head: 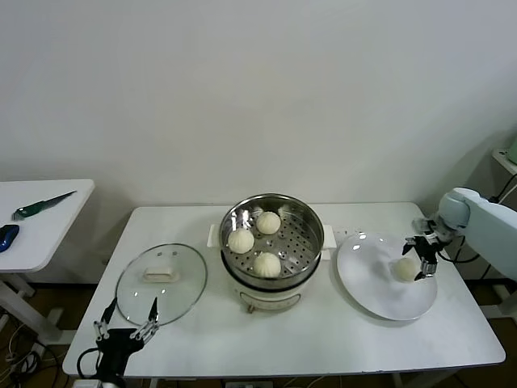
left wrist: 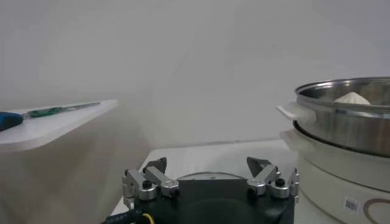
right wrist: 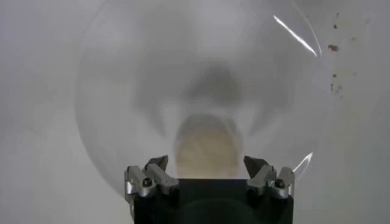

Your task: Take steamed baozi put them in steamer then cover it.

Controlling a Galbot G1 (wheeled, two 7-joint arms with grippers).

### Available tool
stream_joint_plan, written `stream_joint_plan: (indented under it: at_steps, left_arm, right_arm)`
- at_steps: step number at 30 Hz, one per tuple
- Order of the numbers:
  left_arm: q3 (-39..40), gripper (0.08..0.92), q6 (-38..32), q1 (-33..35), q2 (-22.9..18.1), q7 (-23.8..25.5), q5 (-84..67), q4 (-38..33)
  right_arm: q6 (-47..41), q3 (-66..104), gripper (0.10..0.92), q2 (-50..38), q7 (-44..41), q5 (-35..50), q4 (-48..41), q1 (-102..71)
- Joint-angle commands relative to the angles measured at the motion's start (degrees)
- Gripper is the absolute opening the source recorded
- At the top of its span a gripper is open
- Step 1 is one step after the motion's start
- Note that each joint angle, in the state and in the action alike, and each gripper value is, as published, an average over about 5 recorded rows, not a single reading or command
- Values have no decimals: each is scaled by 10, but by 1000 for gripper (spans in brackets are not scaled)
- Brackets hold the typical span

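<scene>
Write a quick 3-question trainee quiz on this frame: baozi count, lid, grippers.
1. How many baozi lie in the steamer, and how many on the plate?
2. True or false: the glass lid is on the steamer.
3. Which gripper is at the last baozi? A) left gripper B) right gripper

Key
1. Three in the steamer, one on the plate.
2. False: it lies flat on the table, on the steamer's left.
3. B. It is open, fingers either side of the bun; the left gripper waits open at the table's near edge by the lid.
</scene>
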Motion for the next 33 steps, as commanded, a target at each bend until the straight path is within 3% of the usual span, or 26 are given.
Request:
stream_joint_plan:
  at_steps: [1, 12, 21, 28, 33]
  left_arm:
    - [0, 823, 0, 0, 0, 0, 0, 1]
    - [-2, 823, -1, -1, 1, -1, -2, 2]
    - [-3, 823, 0, -1, 2, -1, -2, 1]
    - [1, 823, 0, -1, 2, -1, 1, -2]
    - [2, 823, 0, -2, 5, 0, 4, -2]
  right_arm:
    - [-1, 34, 813, 10, 5, -24, -27, -26]
    - [-2, 39, 715, 15, 10, -29, -32, -25]
    - [-7, 17, 670, -10, 7, 7, 27, 14]
    - [-22, -190, 669, -47, 6, 153, 176, 243]
    - [-36, -372, 670, -2, -2, 295, 264, 481]
